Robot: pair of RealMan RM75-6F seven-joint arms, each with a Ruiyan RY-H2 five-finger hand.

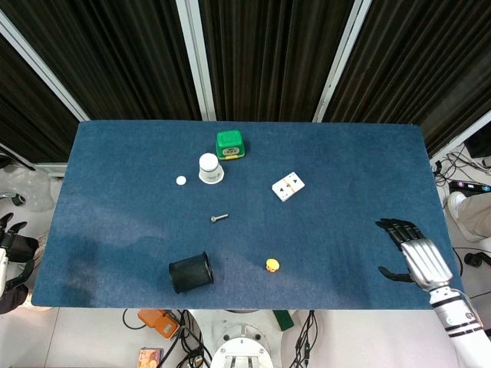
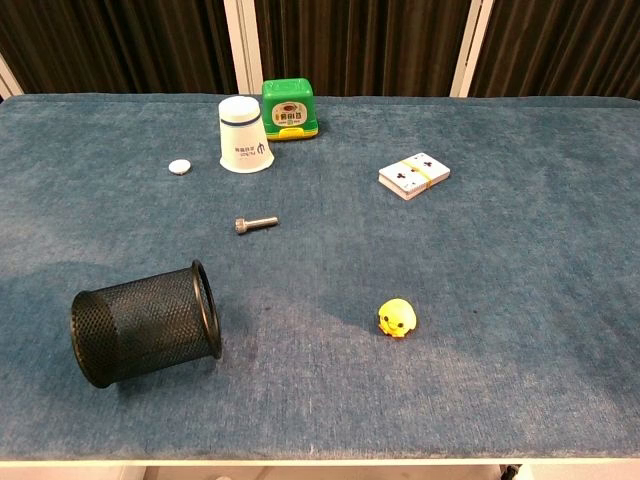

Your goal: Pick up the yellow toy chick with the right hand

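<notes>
- The yellow toy chick [image 2: 397, 318] sits alone on the blue surface [image 1: 345, 153], near the front edge and a little right of centre, with open cloth on every side. That should leave room for fingers to close around it.
- The right hand [image 1: 413, 253] hovers over the surface's right side, well apart from the chick. Its fingers are spread, the thumb is out to one side, and it holds nothing. This looks like the approach, with the grasp not yet begun.
- The left hand [image 1: 15, 253] is off the surface at the far-left edge of the head view and partly cut off by the frame. Its dark fingers look apart and empty, though the view is poor.
- A black mesh cup [image 2: 145, 324] lies on its side to the left of the chick, its mouth turned toward it, but clear of any path from the right.
- Farther back are a bolt [image 2: 256, 224], a white paper cup [image 2: 243, 135] upside down, a green box [image 2: 289, 108], a small white disc [image 2: 180, 167] and a banded deck of cards [image 2: 414, 175] — none of them near the chick.
- The chest view shows neither hand, so how high the right hand is above the cloth cannot be judged.
- The chick's face is too small to read, and its facing is uncertain.
</notes>
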